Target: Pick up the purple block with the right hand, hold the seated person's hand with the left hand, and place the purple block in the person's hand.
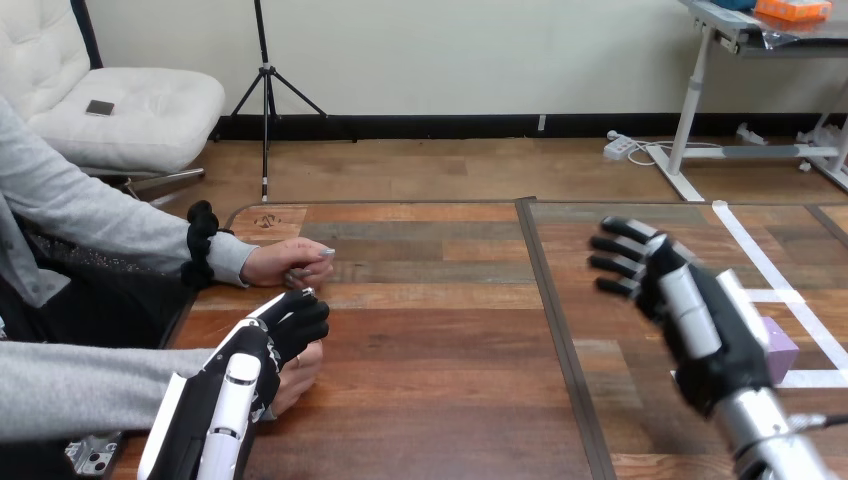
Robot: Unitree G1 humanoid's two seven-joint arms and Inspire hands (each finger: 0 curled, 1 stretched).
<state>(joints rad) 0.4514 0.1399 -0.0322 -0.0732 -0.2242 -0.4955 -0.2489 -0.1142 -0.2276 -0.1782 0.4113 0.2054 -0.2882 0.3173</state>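
Here, my right hand [700,320] hangs open, fingers spread, above the table [440,330]; the purple block [783,346] lies just behind its wrist, partly hidden, beside white tape [765,260]. My left hand [285,330] lies over the person's nearer hand [298,372]; I cannot tell whether it grips

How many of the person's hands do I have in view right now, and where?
2. The person's far hand rests on the table near its left edge. The person's near hand lies partly under the left hand.
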